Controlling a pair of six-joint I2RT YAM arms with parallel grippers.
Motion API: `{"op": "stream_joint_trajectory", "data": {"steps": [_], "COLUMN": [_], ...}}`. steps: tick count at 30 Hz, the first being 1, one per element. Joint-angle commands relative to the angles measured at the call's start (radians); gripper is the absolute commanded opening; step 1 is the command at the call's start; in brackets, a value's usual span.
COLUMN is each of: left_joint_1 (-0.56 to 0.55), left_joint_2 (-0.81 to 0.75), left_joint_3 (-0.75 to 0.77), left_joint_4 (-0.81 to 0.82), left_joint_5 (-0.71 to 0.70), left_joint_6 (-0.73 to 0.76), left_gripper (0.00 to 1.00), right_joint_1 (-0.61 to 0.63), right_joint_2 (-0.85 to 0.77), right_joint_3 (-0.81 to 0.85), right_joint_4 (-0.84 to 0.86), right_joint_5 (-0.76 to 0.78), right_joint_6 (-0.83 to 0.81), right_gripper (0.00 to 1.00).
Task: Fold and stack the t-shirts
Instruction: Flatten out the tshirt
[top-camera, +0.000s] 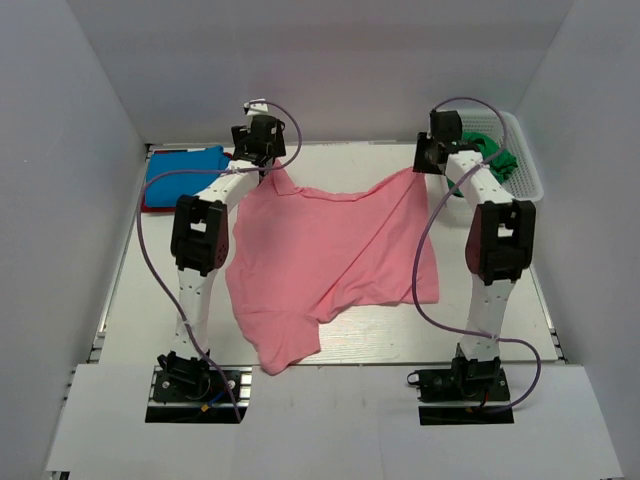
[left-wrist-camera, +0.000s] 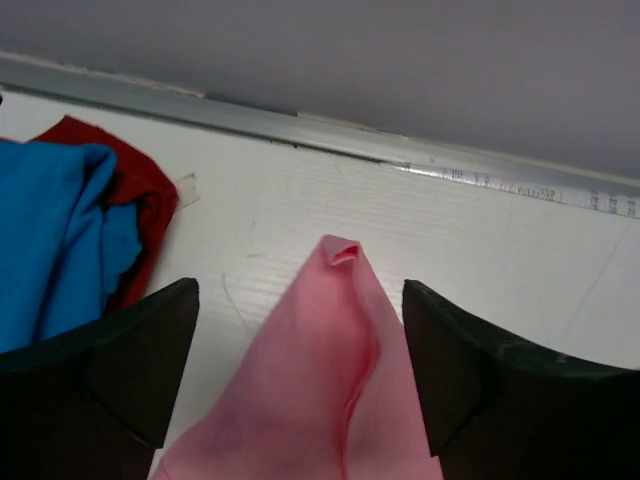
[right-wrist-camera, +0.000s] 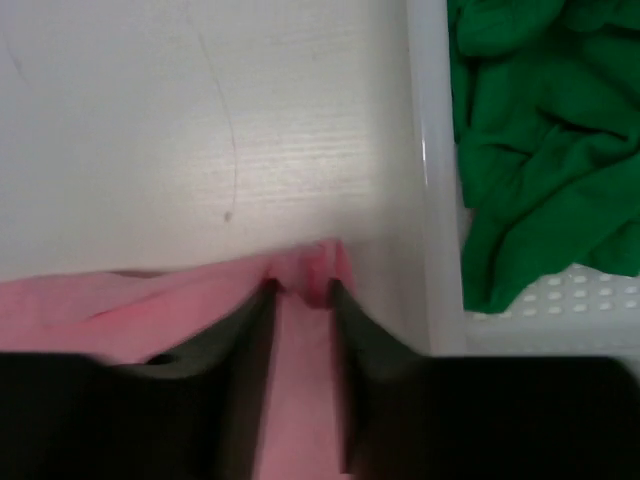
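Note:
A salmon pink t-shirt (top-camera: 330, 250) lies spread and rumpled across the middle of the table. My left gripper (top-camera: 262, 150) is at its far left corner. In the left wrist view my left gripper (left-wrist-camera: 300, 292) is open, and the shirt's pointed corner (left-wrist-camera: 335, 330) is raised off the table between the wide jaws. My right gripper (top-camera: 437, 152) is at the far right corner. In the right wrist view my right gripper (right-wrist-camera: 302, 290) is partly open around a bunched fold of the pink shirt (right-wrist-camera: 315, 262). A bright blue t-shirt (top-camera: 185, 168) lies on a red one (left-wrist-camera: 140, 190) at the far left.
A white lattice basket (top-camera: 535, 175) stands at the far right and holds dark green shirts (top-camera: 497, 158), also seen in the right wrist view (right-wrist-camera: 540, 140). Its wall (right-wrist-camera: 430, 180) is close beside my right gripper. White walls enclose the table on three sides.

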Motion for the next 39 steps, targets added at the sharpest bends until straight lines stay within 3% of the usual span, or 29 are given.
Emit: {"op": "stream_joint_trajectory", "data": {"steps": [1, 3, 7, 11, 13, 14, 17, 21, 23, 24, 26, 30, 34, 39], "left_joint_1": [0.023, 0.023, 0.023, 0.012, -0.001, -0.011, -0.011, -0.011, -0.011, -0.021, -0.030, -0.049, -0.058, -0.058], "left_joint_2": [0.005, -0.007, -0.076, -0.231, -0.355, -0.400, -0.572, -0.734, -0.773, -0.788, -0.813, -0.804, -0.795, -0.795], "left_joint_3": [0.100, 0.113, 0.113, -0.008, -0.146, -0.204, -0.515, -0.781, -0.858, -0.916, -0.985, -1.047, -1.102, -1.160], "left_joint_4": [0.050, 0.017, -0.087, -0.178, -0.212, -0.212, -0.175, -0.135, -0.108, -0.108, -0.098, -0.124, -0.114, -0.114], "left_joint_5": [0.094, 0.127, 0.157, 0.241, 0.272, 0.361, 0.488, 0.621, 0.692, 0.704, 0.733, 0.743, 0.743, 0.703], "left_joint_6": [0.000, -0.011, -0.029, -0.058, -0.086, -0.115, -0.188, -0.288, -0.319, -0.340, -0.341, -0.370, -0.381, -0.391], "left_gripper": [0.99, 0.99, 0.99, 0.99, 0.99, 0.99, 0.99, 0.99, 0.99, 0.99, 0.99, 0.99, 0.99, 0.99], "right_joint_1": [0.007, 0.007, 0.022, 0.026, 0.024, 0.018, 0.007, -0.040, -0.053, -0.056, -0.070, -0.080, -0.082, -0.079], "right_joint_2": [0.048, 0.053, -0.094, -0.272, -0.391, -0.417, -0.554, -0.736, -0.761, -0.787, -0.804, -0.806, -0.788, -0.735], "right_joint_3": [0.217, 0.256, 0.166, -0.129, -0.214, -0.345, -0.510, -0.806, -0.851, -0.871, -0.938, -1.018, -1.061, -1.087], "right_joint_4": [-0.087, -0.126, -0.149, -0.139, -0.163, -0.212, -0.290, -0.375, -0.396, -0.398, -0.384, -0.301, -0.199, -0.128], "right_joint_5": [0.009, -0.108, -0.304, -0.360, -0.326, -0.281, -0.168, -0.098, -0.084, -0.082, -0.081, -0.087, -0.153, -0.140], "right_joint_6": [-0.064, -0.055, -0.046, 0.041, 0.105, 0.150, 0.251, 0.385, 0.403, 0.423, 0.428, 0.430, 0.410, 0.405], "right_gripper": [0.55, 0.90, 0.90, 0.90, 0.90, 0.90, 0.90, 0.90, 0.90, 0.83, 0.81, 0.61, 0.60, 0.50]}}
